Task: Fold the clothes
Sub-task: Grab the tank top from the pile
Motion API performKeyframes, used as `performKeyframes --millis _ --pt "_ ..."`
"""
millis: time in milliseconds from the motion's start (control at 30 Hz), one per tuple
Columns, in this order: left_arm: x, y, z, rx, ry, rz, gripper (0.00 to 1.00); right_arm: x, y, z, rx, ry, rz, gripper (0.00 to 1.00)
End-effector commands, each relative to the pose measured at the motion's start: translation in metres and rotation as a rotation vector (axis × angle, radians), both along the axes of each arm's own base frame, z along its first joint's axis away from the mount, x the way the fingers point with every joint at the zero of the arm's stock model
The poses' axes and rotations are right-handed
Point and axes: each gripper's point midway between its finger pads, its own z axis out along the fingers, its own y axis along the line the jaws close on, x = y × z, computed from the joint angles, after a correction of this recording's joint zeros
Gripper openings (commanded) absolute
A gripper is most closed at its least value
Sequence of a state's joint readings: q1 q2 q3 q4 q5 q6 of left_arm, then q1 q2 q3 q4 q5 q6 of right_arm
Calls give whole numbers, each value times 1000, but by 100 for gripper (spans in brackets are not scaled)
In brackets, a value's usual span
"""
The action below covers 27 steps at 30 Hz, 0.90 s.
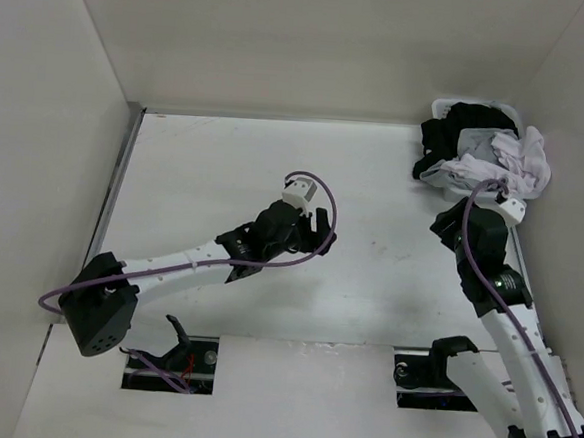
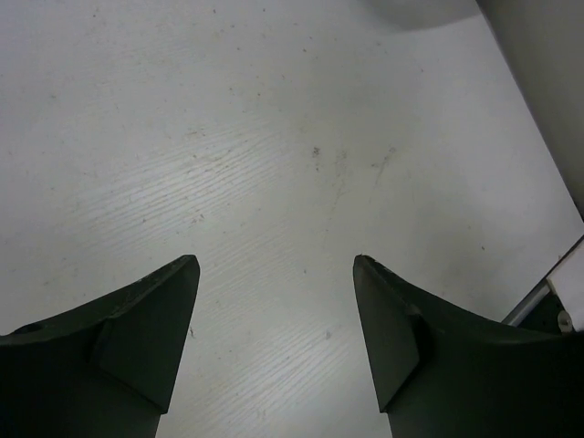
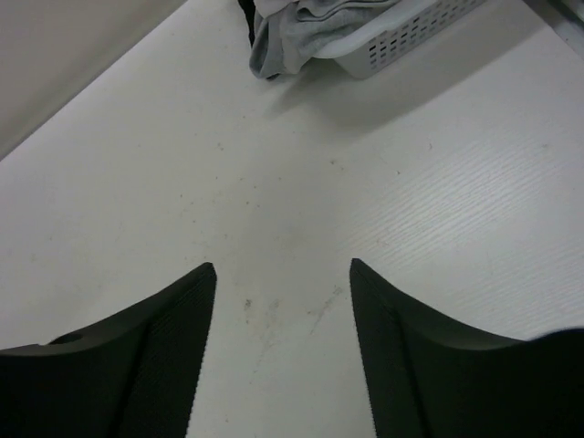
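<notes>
Both jaws wide, empty: my left gripper (image 2: 276,262) over bare table (image 2: 274,137) well left of the basket (image 1: 502,110), my right gripper (image 3: 283,266) just short of it. The white tank top (image 1: 511,164) is heaped in the basket, tangled with a black garment (image 1: 459,130), its outline buried. Two walls (image 1: 334,42) hem the basket; open table lies left.

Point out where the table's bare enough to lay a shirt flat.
Bare: the table from the left wall to the left arm, and the middle between both arms. Crowded: far-right corner, basket of heaped clothes with the right arm beside it.
</notes>
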<state>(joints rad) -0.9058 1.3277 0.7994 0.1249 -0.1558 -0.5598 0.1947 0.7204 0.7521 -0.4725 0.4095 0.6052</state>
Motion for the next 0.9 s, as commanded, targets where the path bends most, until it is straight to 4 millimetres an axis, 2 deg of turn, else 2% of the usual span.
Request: performKeyframes --millis 0,100,167,200,267,333,433,500,533,600,733,867 --pt "-2 -14 4 -84 3 -51 67 20 -4 26 7 -85 -21 61" --pt "-4 -12 7 -127 -43 -61 66 37 -17 37 -28 -88 -54 32" --pt "-4 -6 12 -150 -78 -53 65 52 -33 46 -44 -88 -100 15" --pt "-4 -4 15 -161 -94 -50 64 60 -43 50 -49 -91 -133 11" --pt "-3 2 16 -170 -115 -44 63 81 -69 56 -54 -104 -204 9" --pt "-1 6 15 -173 -119 -35 62 102 -96 57 -57 -101 -277 11" --pt "1 8 11 -165 -115 -26 61 136 -139 52 -66 -84 -367 19" --pt "4 12 7 -158 -111 -15 61 157 -160 43 -74 -57 -400 23" --pt "5 13 6 -156 -109 -10 61 168 -172 36 -73 -39 -415 28" --pt "10 16 2 -149 -103 4 61 191 -187 19 -65 2 -421 37" --pt "17 19 -6 -143 -88 19 62 224 -210 2 -63 33 -434 53" --pt "18 18 -7 -158 -87 19 62 246 -226 -8 -80 46 -433 60"
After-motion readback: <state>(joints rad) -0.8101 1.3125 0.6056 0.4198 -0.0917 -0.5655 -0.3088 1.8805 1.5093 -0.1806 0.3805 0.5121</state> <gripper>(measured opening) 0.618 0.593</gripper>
